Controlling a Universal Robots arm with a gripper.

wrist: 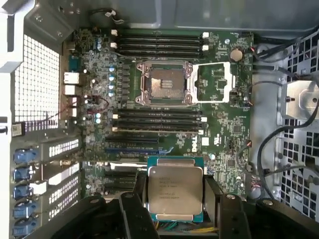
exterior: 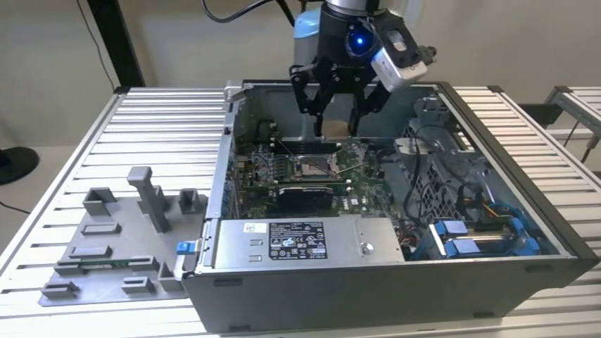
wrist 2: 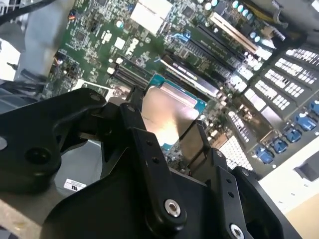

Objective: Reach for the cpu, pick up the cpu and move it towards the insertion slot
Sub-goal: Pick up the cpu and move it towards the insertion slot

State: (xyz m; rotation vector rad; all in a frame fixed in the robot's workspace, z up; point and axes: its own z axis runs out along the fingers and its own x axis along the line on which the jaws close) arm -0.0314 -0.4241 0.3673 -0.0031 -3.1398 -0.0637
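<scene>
A: What was the biggest thing there?

B: The open computer case lay on a slatted table, with grey fixture blocks beside it toward the exterior view's left. Inside lay the green circuit board.

A: And the arm?

B: The gripper hung above the case's far side. Its black fingers were pinching the cpu by two opposite edges, clear of the board, in both wrist views.

A: Where was the insertion slot?

B: On the board, apart from the cpu: the insertion slot, silver frame around a dark centre, sat uncovered between the long black slots.
</scene>
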